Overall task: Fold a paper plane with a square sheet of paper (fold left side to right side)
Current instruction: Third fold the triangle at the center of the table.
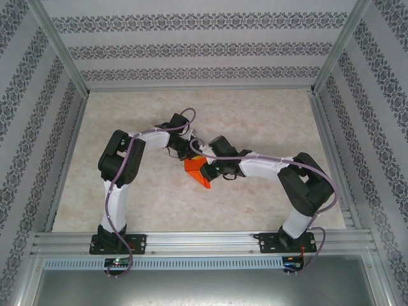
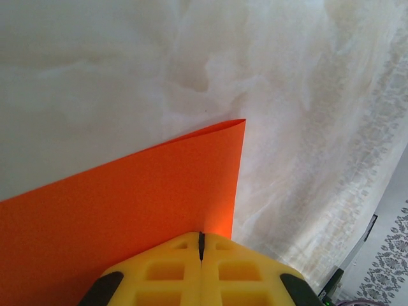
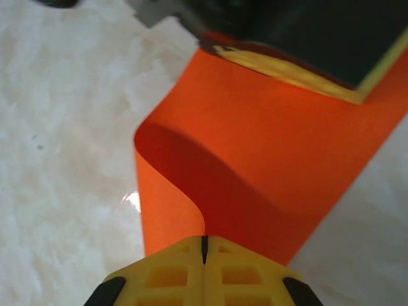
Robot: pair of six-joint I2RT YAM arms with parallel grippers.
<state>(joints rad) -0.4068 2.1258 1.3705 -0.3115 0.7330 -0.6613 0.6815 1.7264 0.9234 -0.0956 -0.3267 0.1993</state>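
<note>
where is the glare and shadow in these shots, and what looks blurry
Right wrist: a small glare spot on the table beside the orange paper, deep shadow inside its curl, and the left claw at the top is blurred. Left wrist: soft even light, the paper's edge sharp. Top external: diffuse light, hardly any shadows.

The square sheet of paper [image 1: 199, 172] at frame centre is plain bright orange, darker where its curl is shadowed. The left gripper [image 2: 201, 237] and right gripper [image 3: 204, 241] are yellow with black edges. The table [image 1: 268, 115] is cream, faintly marbled. The walls [image 1: 191, 38] carry white and grey-black floral bands. The 2 arms [image 1: 115, 197] are white and black, with lilac cables [image 1: 150, 132].
</note>
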